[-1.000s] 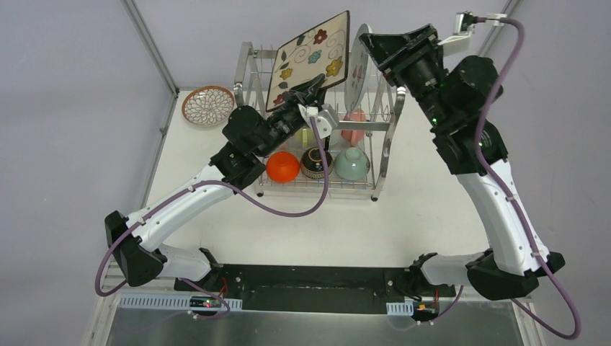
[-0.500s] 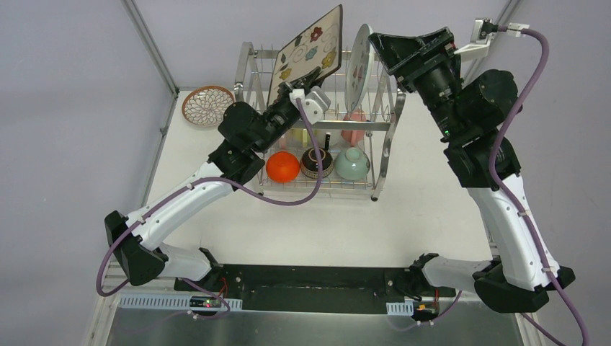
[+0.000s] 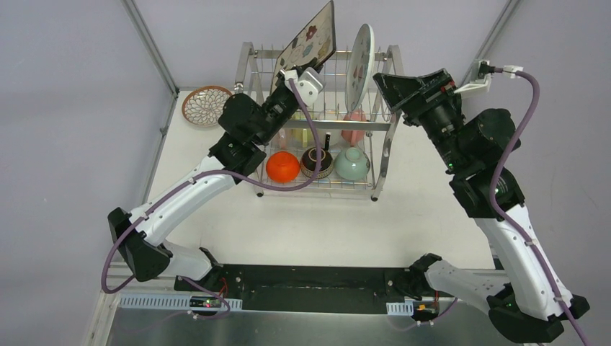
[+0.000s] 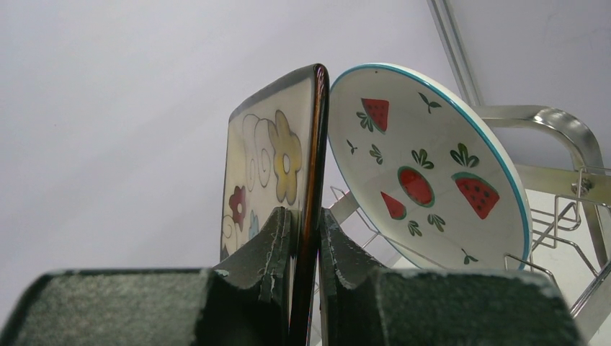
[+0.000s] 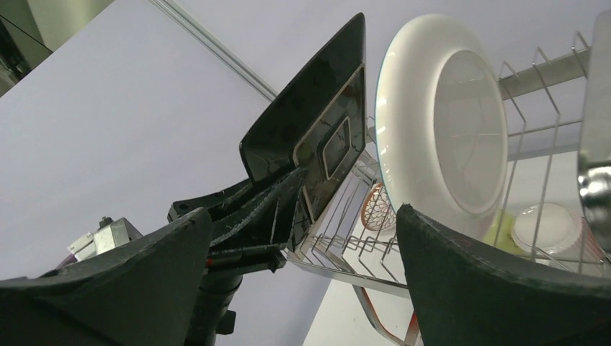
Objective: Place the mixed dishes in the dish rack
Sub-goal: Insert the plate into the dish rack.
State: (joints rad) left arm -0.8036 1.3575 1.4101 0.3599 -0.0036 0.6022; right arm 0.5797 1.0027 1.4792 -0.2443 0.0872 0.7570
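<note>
While square floral plate [image 4: 277,158] stands pinched between left fingers [image 4: 263,252], right fingers [image 5: 490,288] spread wide, empty.

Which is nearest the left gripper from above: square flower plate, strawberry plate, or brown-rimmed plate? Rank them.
1. Square flower plate: pinched in the left gripper.
2. Strawberry plate: standing in the rack, to its right.
3. Brown-rimmed plate: on the table, far left.
</note>
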